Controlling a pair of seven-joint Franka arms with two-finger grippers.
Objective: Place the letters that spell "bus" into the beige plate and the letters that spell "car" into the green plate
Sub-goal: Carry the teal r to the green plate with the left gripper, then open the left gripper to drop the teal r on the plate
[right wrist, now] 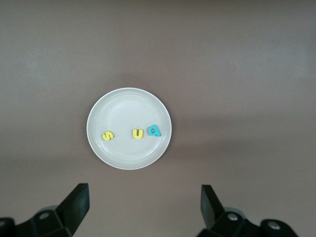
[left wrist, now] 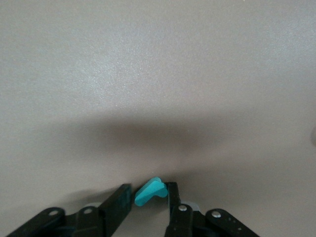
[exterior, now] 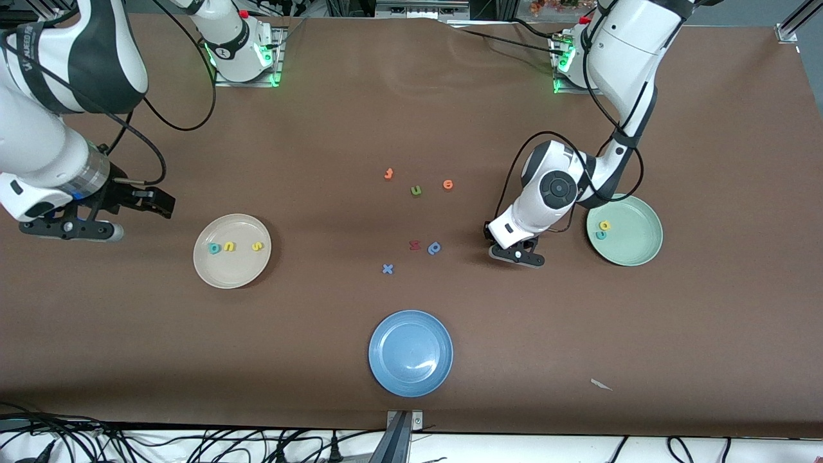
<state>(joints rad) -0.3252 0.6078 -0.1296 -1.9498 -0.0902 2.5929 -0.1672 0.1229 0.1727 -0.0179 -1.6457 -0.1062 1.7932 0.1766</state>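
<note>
Left gripper (left wrist: 148,197): down at the table beside the green plate (exterior: 636,247), fingers pinching the teal r (left wrist: 149,191).
Right gripper (right wrist: 143,205): waits, jaws wide, nothing held.
Beige plate (exterior: 222,273): b (exterior: 214,248), yellow u (exterior: 229,246), s (exterior: 256,245).
Green plate: a (exterior: 604,225), c (exterior: 600,235).

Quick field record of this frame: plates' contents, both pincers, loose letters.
beige plate: teal b, yellow u, yellow s
green plate: yellow a, teal c
blue plate: no letters
left pincer: low at the table beside the green plate, shut on teal letter
right pincer: open, waiting, holds nothing
loose letters: mid-table
</note>
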